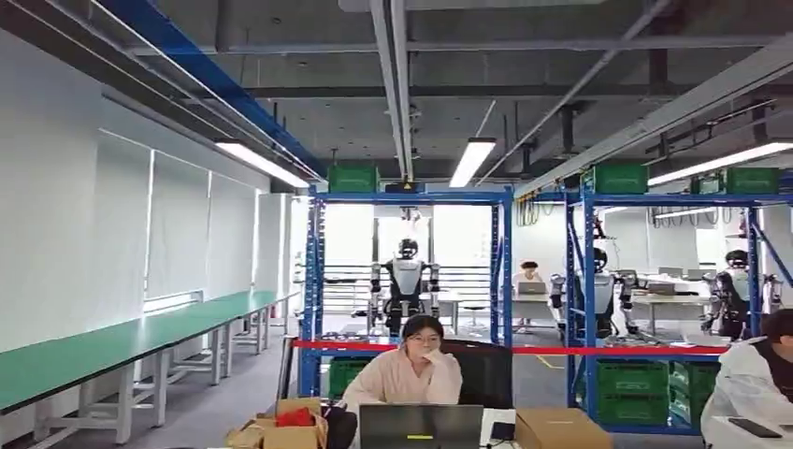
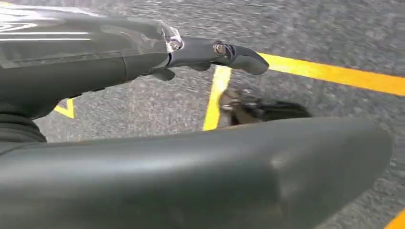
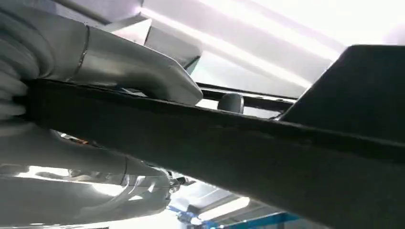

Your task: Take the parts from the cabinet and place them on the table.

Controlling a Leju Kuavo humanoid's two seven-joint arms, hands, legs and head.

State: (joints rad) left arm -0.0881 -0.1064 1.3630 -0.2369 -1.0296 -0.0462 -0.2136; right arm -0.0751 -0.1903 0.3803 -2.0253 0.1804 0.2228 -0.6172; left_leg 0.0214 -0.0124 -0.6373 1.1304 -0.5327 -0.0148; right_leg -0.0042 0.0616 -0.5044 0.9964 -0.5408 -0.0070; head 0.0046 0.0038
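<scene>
A flat black part (image 3: 248,148) runs across the right wrist view. My right hand (image 3: 110,59) grips it, grey thumb on one face and fingers (image 3: 86,191) on the other, with ceiling lights behind. My left hand (image 2: 95,71) hangs over grey floor with yellow lines (image 2: 334,74); its fingers are stretched out, apart from the thumb (image 2: 200,171), and hold nothing. Blue shelf racks (image 1: 411,201) with green crates stand across the room in the head view. A long green workbench (image 1: 122,341) runs along the left wall.
A person (image 1: 416,369) sits behind a laptop (image 1: 421,426) straight ahead, and another person (image 1: 757,383) sits at the right edge. Cardboard boxes (image 1: 561,428) lie in front. Red tape (image 1: 524,350) spans the racks. Other humanoid robots (image 1: 406,281) stand beyond.
</scene>
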